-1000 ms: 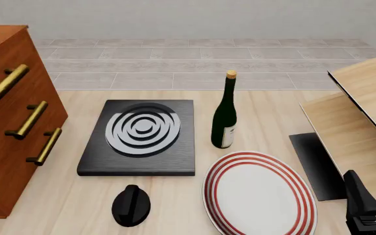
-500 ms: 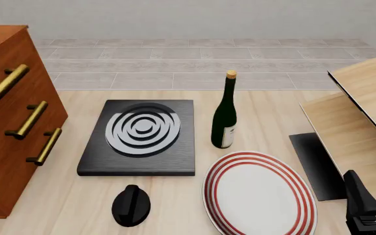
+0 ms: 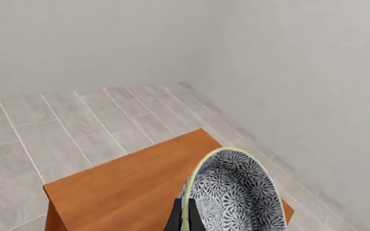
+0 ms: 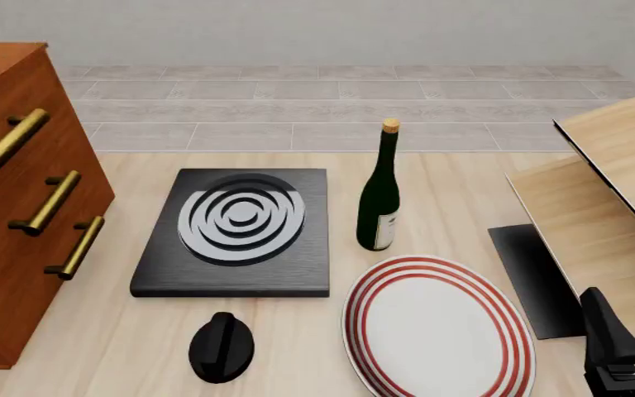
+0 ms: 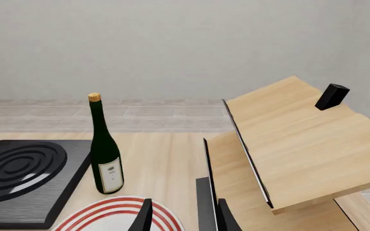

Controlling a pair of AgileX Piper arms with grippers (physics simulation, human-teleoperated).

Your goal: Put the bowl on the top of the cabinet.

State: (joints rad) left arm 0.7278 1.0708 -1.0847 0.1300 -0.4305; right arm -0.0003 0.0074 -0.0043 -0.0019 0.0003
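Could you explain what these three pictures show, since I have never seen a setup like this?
These are simulator renders of two robot arms working at a table. One picture looks down from a fixed camera behind the arms; the other two come from cameras behind each gripper.

On the table lie a black stove plate, a dark wine bottle, a white plate with red rings, a small black knob and pale wooden boards. The reddish-brown cabinet stands at the left.

The left gripper holds the patterned bowl above the cabinet's top. The right gripper holds nothing, low near the plate.
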